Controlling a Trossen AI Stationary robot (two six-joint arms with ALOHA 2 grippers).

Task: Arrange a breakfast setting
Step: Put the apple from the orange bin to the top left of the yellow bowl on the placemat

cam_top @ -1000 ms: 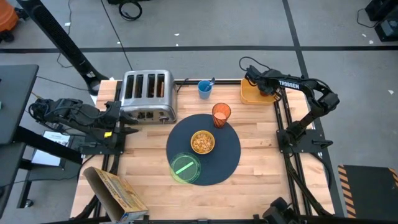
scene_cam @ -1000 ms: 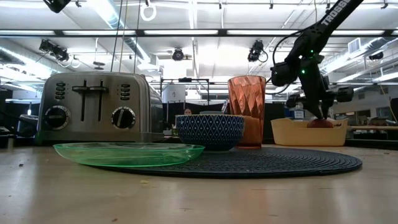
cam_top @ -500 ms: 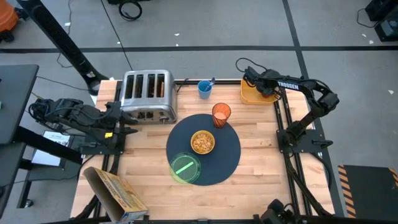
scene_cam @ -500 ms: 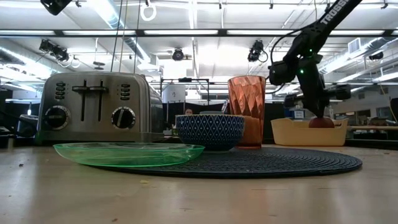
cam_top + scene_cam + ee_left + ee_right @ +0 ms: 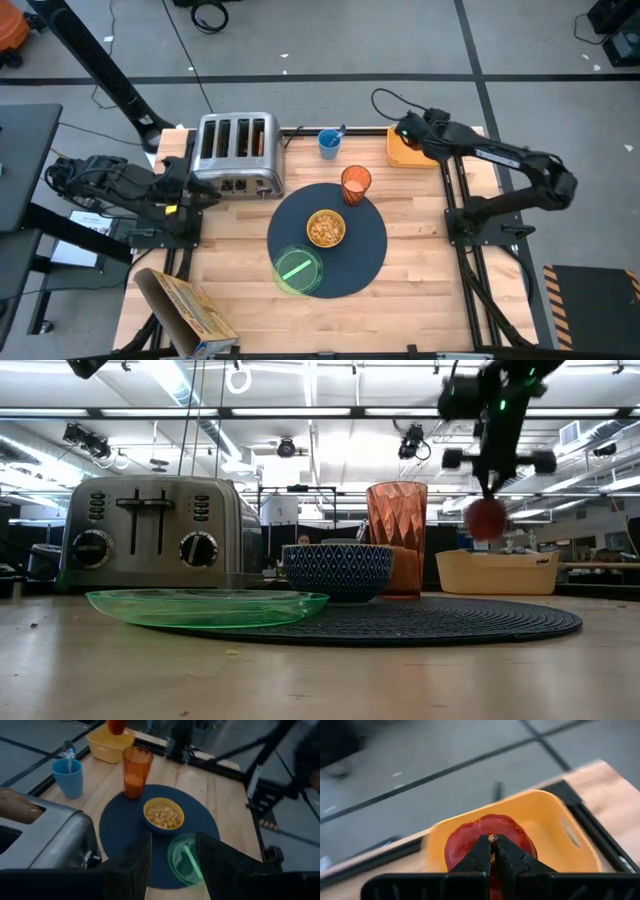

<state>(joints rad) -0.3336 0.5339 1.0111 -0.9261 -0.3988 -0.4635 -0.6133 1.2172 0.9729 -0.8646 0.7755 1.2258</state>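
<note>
A red apple hangs in the air above the yellow bin at the table's far right, with my right gripper shut on it. On the round dark-navy mat stand the cereal bowl, the green plate and the orange tumbler. A toast slice sits down in a toaster slot. My left gripper is open at the table's left edge beside the toaster, with nothing between its fingers. My right gripper pinches the apple's stem between its two fingertips. It comes slanting down from the table's right side. The apple hangs below the fingers, lifted clear of the yellow bin.
A small blue cup with a utensil in it stands at the far edge between the toaster and the bin. A cereal box lies at the near left corner. Bare wood shows on the table's right and near sides of the mat.
My right gripper has gone up and a little toward the table's left, and has tipped closer to level. The apple, which sat in the yellow bin, now hangs clear above it.
</note>
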